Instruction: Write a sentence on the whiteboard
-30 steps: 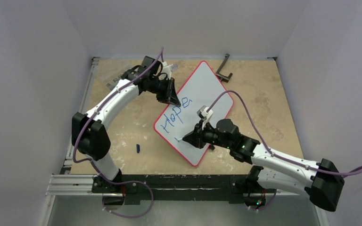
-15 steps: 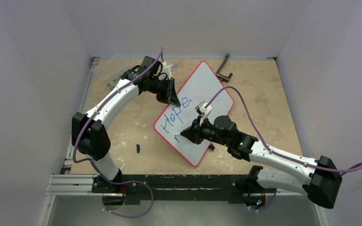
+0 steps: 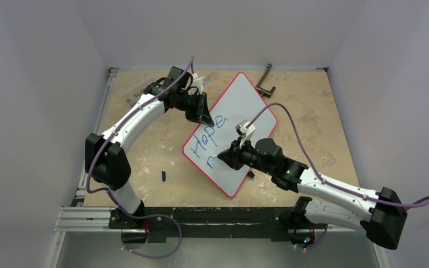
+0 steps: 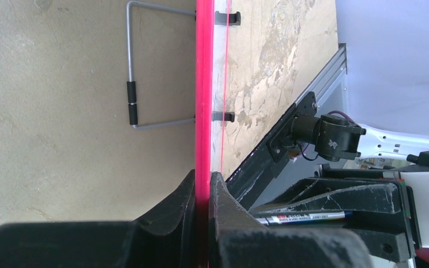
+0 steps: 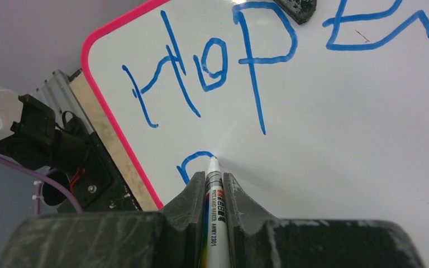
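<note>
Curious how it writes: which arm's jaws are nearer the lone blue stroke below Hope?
Right. The right arm holds a white marker, tip on that stroke; the left arm clamps the red-rimmed white whiteboard, beyond Hope.

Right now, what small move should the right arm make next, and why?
Probably drag the marker tip down the whiteboard, finishing the small arch: the sentence holds only "Hope", and the second line's first letter looks unfinished.
</note>
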Available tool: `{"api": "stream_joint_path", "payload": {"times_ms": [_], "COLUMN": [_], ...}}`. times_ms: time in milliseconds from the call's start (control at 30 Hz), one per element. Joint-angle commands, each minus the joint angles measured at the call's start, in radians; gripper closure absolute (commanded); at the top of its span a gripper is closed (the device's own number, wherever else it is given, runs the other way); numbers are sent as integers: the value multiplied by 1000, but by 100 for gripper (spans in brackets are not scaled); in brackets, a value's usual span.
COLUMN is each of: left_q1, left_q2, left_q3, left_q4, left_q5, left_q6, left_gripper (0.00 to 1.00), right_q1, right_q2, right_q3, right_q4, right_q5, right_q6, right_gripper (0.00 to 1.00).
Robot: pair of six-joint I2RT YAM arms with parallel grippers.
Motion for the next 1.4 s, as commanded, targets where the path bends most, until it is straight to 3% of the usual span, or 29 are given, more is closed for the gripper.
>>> {"api": "stream_joint_path", "payload": {"times_ms": [0,1067,1367], "left_q1": [-3,-3,-2], "left_q2": [-48,-49,-51], "left_q3": [33,34,33], "left_q4": [3,-3,-3], "left_q5": [-84,-102,-104], "left_q6": [4,11,12], "left_gripper": [100,100,100], "right_q1": [-5,-5,-5], "right_q2": [-13,-58,-90], "right_q3": [-51,-78,-12], "right_q4": [-83,-152,-158], "right_q5": [73,70,57], "right_q6": [-3,5,2], "right_gripper": [100,100,100]}}
